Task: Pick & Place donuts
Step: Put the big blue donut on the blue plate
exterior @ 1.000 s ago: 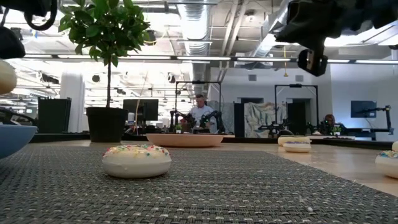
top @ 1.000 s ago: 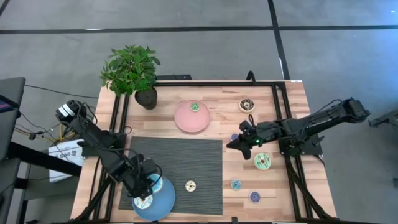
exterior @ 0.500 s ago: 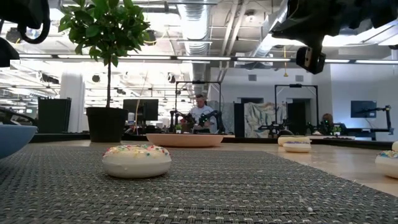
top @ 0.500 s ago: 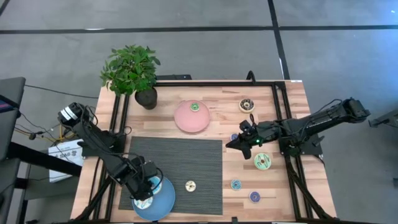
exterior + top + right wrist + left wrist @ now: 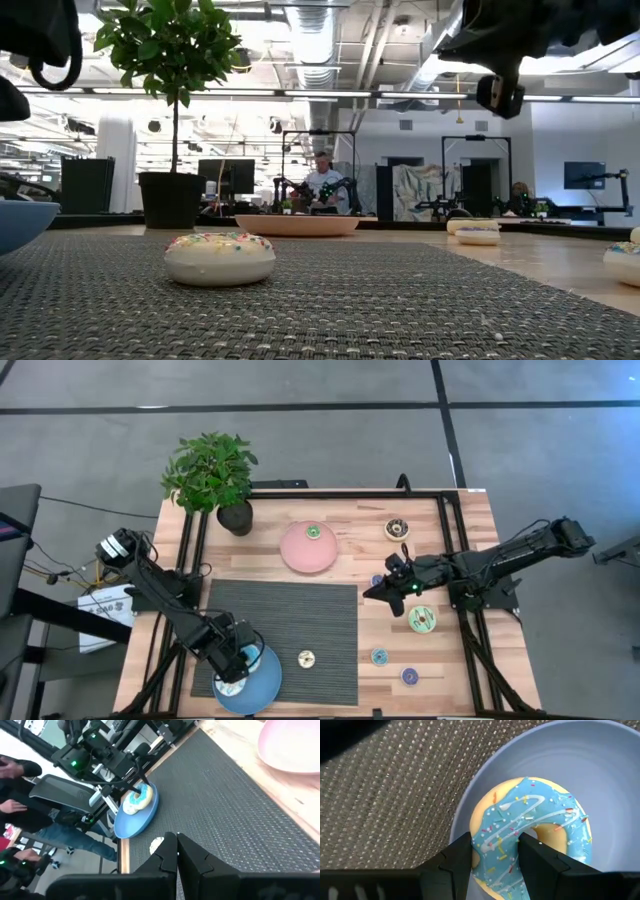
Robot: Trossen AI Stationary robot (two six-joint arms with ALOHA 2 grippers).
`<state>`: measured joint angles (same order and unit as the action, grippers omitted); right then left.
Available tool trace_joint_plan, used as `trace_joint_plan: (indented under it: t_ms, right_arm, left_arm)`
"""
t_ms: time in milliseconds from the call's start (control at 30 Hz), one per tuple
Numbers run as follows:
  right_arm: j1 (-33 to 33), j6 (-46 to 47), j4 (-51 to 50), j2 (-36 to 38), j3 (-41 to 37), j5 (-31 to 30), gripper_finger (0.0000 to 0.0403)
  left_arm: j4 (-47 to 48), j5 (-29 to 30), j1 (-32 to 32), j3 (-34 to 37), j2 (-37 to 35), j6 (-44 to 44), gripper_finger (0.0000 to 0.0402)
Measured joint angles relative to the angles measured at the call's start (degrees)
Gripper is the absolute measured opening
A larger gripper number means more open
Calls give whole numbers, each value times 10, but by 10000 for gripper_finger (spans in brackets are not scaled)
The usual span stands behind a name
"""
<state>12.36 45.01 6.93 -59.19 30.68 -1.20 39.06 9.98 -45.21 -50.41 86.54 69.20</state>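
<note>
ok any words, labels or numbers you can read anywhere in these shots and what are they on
None can be read.
White sheet on the floor beside the table's left edge: dark print, too small and blurred to read.
Screens in the room behind the table: nothing legible.
Teal donut, blue plate, pink plate, plant pot: no markings.

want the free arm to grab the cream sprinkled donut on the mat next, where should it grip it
The cream donut lies flat on the grey mat, apart from the blue plate. Probably best to come straight down and pinch across one side of the ring, one finger in the hole, one outside. The right gripper would first need to open.
</note>
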Motion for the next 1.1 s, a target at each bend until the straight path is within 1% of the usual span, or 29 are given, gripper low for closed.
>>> trace_joint_plan:
  t_ms: [133,233,500,667,900,1100]
  right_arm:
    - [6,0,-2,0,0,0,0]
    - [10,0,-5,0,0,0,0]
    - [11,0,-5,0,0,-2,0]
    - [11,0,-5,0,0,-2,0]
    - [11,0,-5,0,0,-2,0]
    - [11,0,-5,0,0,-2,0]
  left_arm:
    - [-2,-7,0,0,-1,4,142]
    - [-2,-17,0,0,-2,8,150]
    - [-1,-27,2,0,-2,11,202]
    - [-1,-28,3,0,-2,19,222]
    - [0,-52,3,0,-2,29,226]
    - [1,-49,3,0,-13,40,226]
